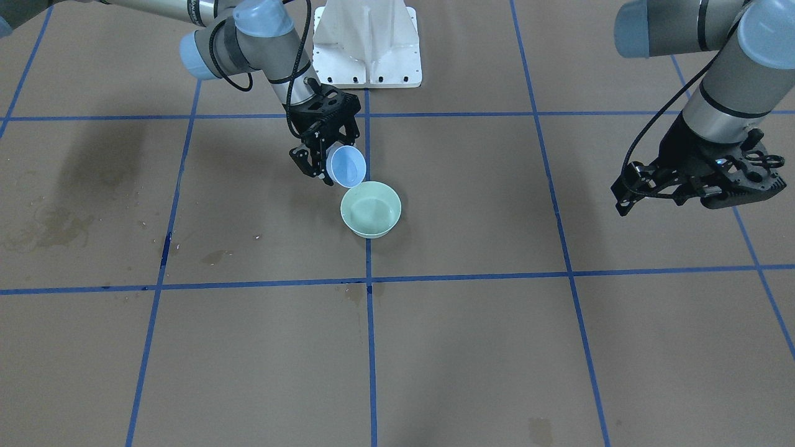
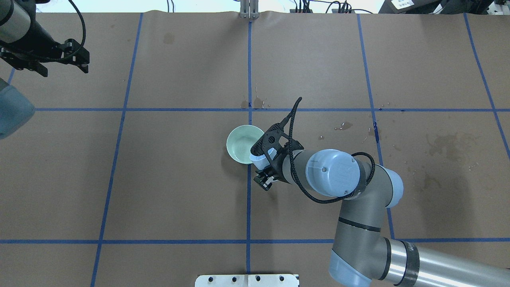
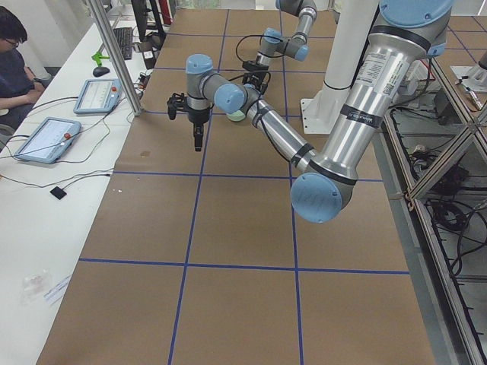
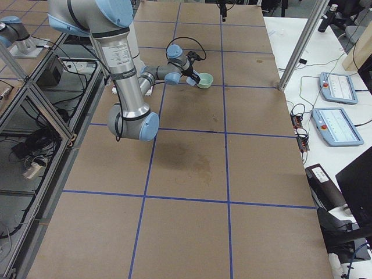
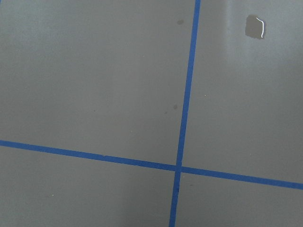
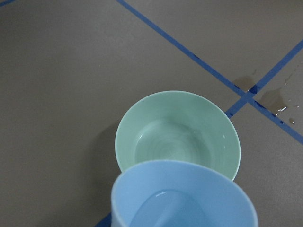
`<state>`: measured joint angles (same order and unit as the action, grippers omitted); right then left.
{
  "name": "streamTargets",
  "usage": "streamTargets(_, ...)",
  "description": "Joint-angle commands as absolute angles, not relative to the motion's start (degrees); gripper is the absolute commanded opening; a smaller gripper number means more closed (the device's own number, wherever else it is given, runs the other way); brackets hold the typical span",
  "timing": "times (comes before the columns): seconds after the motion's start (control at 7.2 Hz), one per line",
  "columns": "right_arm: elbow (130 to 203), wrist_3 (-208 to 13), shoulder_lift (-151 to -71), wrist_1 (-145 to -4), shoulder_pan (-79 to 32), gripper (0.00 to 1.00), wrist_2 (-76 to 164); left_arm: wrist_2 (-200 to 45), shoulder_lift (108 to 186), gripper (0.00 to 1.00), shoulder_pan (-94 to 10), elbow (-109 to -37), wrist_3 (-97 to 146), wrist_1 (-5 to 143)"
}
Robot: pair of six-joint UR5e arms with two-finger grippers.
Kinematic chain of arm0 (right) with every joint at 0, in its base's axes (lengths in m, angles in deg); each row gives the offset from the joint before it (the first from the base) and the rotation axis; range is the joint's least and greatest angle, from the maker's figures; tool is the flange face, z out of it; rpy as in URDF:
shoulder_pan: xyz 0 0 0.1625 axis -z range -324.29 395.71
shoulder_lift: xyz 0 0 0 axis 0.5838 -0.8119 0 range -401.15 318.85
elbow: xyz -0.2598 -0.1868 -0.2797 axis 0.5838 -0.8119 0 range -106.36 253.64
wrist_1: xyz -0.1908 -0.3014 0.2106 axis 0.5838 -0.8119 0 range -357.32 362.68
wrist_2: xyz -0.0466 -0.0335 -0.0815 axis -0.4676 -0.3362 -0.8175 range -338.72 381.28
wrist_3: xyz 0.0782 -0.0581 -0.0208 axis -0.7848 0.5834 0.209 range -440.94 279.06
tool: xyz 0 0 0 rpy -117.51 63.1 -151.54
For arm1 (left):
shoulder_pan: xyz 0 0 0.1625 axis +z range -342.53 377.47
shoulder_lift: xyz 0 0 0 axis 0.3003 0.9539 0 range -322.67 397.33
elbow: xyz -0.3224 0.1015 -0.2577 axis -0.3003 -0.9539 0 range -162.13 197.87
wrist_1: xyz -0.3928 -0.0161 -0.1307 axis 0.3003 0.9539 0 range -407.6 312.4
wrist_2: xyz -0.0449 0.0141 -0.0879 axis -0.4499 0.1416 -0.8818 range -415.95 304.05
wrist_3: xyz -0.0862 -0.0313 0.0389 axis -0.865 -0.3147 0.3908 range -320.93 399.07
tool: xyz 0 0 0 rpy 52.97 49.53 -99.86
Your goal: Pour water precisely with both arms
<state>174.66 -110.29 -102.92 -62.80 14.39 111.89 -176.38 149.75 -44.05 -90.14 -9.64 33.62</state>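
My right arm's gripper (image 1: 323,162) is shut on a light blue cup (image 1: 348,166) and holds it tilted, its mouth over the near rim of a mint green bowl (image 1: 371,209) on the table. In the right wrist view the cup (image 6: 184,198) holds a little water (image 6: 161,208), and water (image 6: 165,149) glints in the bottom of the bowl (image 6: 142,123). I see no stream. In the overhead view the cup (image 2: 261,159) touches or overlaps the bowl's rim (image 2: 239,137). My left arm's gripper (image 2: 63,68) hovers open and empty far off at the table's left side.
The table is brown paper with a blue tape grid. Wet stains lie to the right (image 2: 344,126) and one small puddle shows below the left wrist (image 5: 254,26). The white pedestal base (image 1: 366,46) stands behind the bowl. An operator (image 3: 11,61) sits beside the table's far side.
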Motion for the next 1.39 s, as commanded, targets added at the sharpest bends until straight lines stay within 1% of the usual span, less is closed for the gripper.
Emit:
streamTargets(0.0,174.71,-109.08,-100.66,-69.28,13.39,0.00,114.70,-176.45,149.39,1.00,-44.05,-90.15,-9.62,33.69)
streamTargets(0.42,174.53,-106.09,-96.10,-79.91,12.08,0.00,117.34,-176.45,149.30,1.00,-44.05,-90.15,-9.62,33.69)
streamTargets(0.69,174.27,-104.77,-95.91,-82.04,11.64,0.00,118.57,-176.54,148.42,1.00,-44.05,-90.24,-9.62,33.87)
streamTargets(1.11,174.27,-102.31,-92.14,-91.50,11.54,0.00,118.84,-176.62,148.42,1.00,-43.96,-90.24,-9.62,33.78)
streamTargets(1.25,174.10,-102.13,-92.13,-92.14,11.54,0.00,118.84,-176.62,148.42,1.00,-43.96,-90.15,-9.62,33.78)
